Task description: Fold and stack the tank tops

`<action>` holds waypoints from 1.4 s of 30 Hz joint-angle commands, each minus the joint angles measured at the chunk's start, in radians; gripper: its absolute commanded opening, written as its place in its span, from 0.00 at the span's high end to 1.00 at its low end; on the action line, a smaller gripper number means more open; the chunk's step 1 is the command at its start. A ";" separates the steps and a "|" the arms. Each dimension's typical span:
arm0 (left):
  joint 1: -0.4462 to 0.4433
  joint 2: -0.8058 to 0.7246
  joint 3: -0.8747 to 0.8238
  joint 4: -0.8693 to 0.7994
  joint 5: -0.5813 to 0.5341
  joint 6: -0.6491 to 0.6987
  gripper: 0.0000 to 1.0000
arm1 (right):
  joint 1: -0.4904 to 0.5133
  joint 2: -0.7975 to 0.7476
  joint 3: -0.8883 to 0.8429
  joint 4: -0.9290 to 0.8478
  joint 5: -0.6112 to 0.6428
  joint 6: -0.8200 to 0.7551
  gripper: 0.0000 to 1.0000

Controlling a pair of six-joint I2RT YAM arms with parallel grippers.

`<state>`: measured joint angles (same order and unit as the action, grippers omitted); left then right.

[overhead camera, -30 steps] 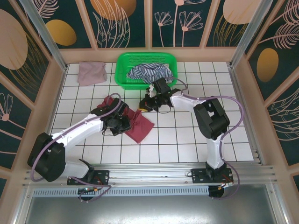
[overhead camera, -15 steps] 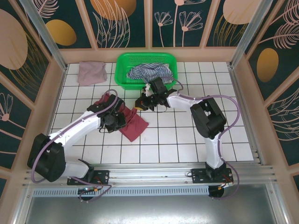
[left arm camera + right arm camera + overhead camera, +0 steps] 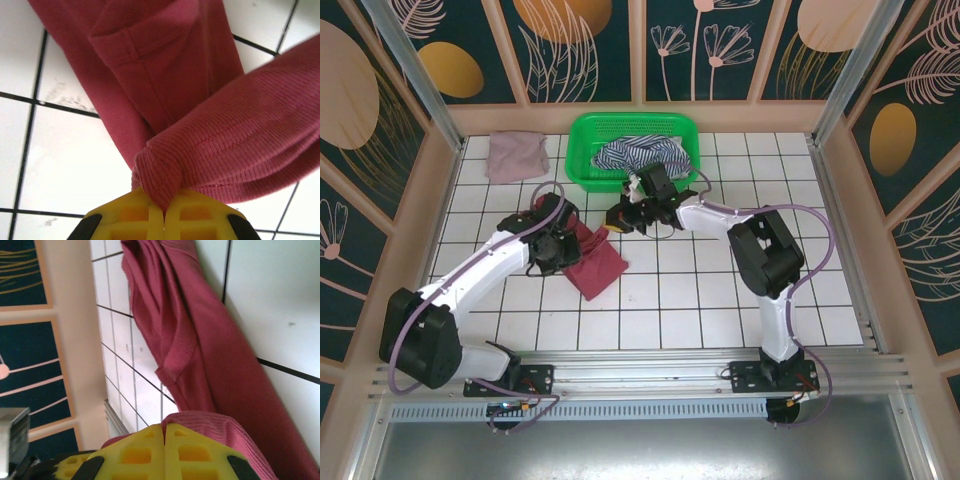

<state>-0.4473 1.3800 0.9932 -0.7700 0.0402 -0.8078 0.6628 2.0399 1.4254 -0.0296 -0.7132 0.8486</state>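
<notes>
Looks like a robotics lab cell.
Walled by printed leaf-pattern panels (image 3: 585, 45) on aluminium posts (image 3: 412, 70), floored with a white gridded bench (image 3: 700, 300), with left arm (image 3: 480, 275) and right arm (image 3: 770, 260) bolted to a metal rail (image 3: 650, 375) at the near edge.

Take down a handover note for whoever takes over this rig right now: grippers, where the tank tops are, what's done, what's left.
Grippers: left gripper shut on the maroon top; right gripper shut on it too.
Tops: maroon top lying in the middle, partly bunched; pink top far left, apparently folded; striped top crumpled in the green basket.
Done: perhaps the pink fold.
Left: fold maroon and striped, stack all three.
</notes>
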 commanded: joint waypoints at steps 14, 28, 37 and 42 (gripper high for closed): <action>0.139 0.157 0.017 0.055 -0.179 0.144 0.81 | 0.052 0.237 0.203 0.127 0.015 0.082 0.88; 0.145 0.046 0.089 -0.054 -0.118 0.117 0.59 | -0.028 0.078 0.170 -0.032 0.098 -0.119 0.63; 0.044 -0.058 -0.157 0.146 0.111 -0.091 0.56 | -0.002 -0.150 -0.167 -0.079 0.043 -0.263 0.62; -0.022 -0.084 -0.300 0.262 0.162 -0.181 0.53 | 0.013 -0.170 -0.254 0.008 0.050 -0.256 0.60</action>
<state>-0.4526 1.3170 0.7399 -0.5941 0.1539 -0.9035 0.6720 1.8782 1.2007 -0.0566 -0.6586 0.6312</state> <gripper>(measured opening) 0.469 0.398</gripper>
